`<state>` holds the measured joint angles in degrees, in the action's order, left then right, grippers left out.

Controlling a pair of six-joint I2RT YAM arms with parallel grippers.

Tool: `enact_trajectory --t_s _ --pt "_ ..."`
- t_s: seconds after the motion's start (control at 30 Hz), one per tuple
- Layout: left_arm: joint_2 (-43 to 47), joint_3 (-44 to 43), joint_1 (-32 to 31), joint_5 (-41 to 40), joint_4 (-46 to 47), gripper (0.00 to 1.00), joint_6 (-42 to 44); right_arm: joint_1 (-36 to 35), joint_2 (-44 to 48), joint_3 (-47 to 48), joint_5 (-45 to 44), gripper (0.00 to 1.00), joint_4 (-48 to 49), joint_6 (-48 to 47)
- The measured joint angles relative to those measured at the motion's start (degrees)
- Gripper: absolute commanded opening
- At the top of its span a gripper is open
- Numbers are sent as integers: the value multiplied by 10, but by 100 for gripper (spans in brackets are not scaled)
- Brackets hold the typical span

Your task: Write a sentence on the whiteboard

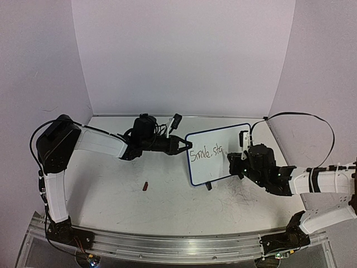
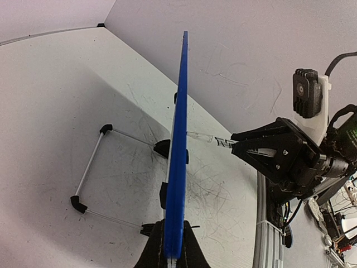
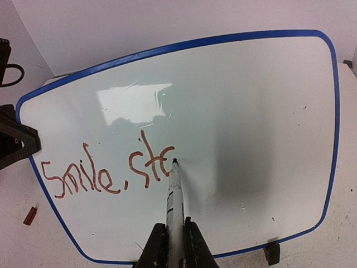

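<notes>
Table: a small red object (image 1: 145,186) lies on the scuffed white table (image 1: 111,195), near and left of the board.
Right gripper: the right gripper (image 3: 174,241) is clamped on a thin white-barrelled marker (image 3: 174,195), whose dark tip touches the board just after the last letter.
Whiteboard: a small rectangular whiteboard with a thin blue frame (image 3: 251,111) stands mid-table on black feet.
Sentence: the reddish handwritten sentence (image 3: 106,173) sits middle left, reading "Smile, st" plus one unclear letter.
Left gripper: the left gripper (image 2: 172,252), farther back, is pinched on the frame's left edge.
</notes>
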<state>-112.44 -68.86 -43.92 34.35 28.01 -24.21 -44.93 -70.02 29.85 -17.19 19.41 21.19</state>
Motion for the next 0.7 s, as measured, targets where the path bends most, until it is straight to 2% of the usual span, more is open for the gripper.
enact_trajectory --t_s 0.7 --pt "0 0 0 0 0 0 0 0 -8 4 -12 0 11 -12"
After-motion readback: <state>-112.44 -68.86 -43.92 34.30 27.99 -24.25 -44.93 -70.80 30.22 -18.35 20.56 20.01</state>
